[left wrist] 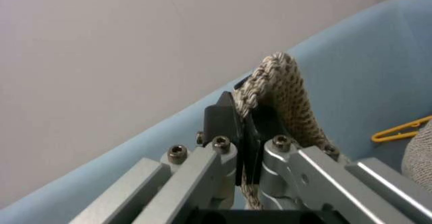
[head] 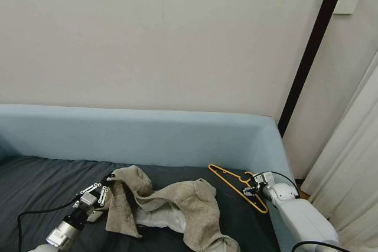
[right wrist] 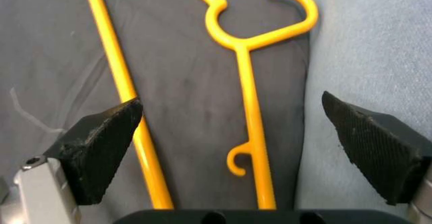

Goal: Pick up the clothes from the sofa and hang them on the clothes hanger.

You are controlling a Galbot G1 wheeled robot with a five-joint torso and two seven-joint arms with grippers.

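A beige knitted garment (head: 177,205) with a white lining lies crumpled on the dark sofa seat (head: 41,181). My left gripper (head: 108,186) is shut on its upper left edge, lifting a fold; in the left wrist view the knit (left wrist: 284,100) is pinched between the black pads. An orange clothes hanger (head: 236,186) lies flat on the seat at the right. My right gripper (head: 253,188) hovers just over the hanger, open, and its fingertips (right wrist: 101,148) straddle the hanger's bars (right wrist: 251,107) without touching them.
The sofa has a light blue backrest (head: 136,137) and a right armrest (head: 277,163) beside my right arm. A plain wall rises behind. A dark door frame (head: 310,51) and a white curtain (head: 354,169) stand at the right.
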